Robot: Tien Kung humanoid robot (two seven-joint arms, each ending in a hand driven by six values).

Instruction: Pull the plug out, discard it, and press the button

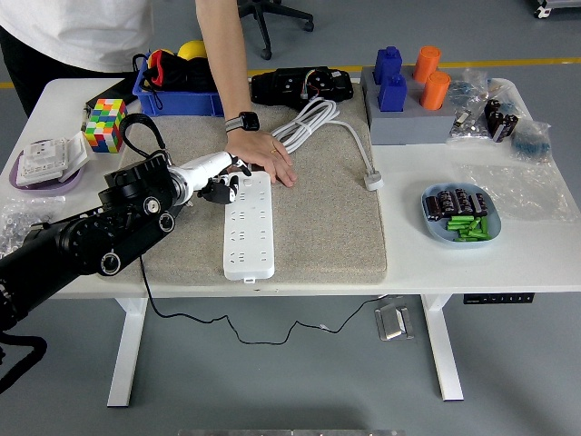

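Note:
A white power strip (pixel 248 227) lies lengthwise on a grey-beige mat (pixel 327 209). My left hand (pixel 224 186), white with black fingertips, sits at the strip's far left corner. Its fingers are curled down onto the strip's end and hold nothing. My black forearm (pixel 109 232) crosses the mat's left side and hides the black plug. Only the plug's black cable (pixel 143 282) shows, running off the table's front edge. A person's hand (pixel 270 156) rests flat on the mat, touching the strip's far end. My right arm is out of view.
A coiled white cable (pixel 313 123) lies at the mat's back. A Rubik's cube (pixel 106 123), a blue bin (pixel 177 98) and a black device (pixel 301 86) stand behind. At right are a grey block with blue and orange pieces (pixel 404 123) and a blue bowl (pixel 434 229).

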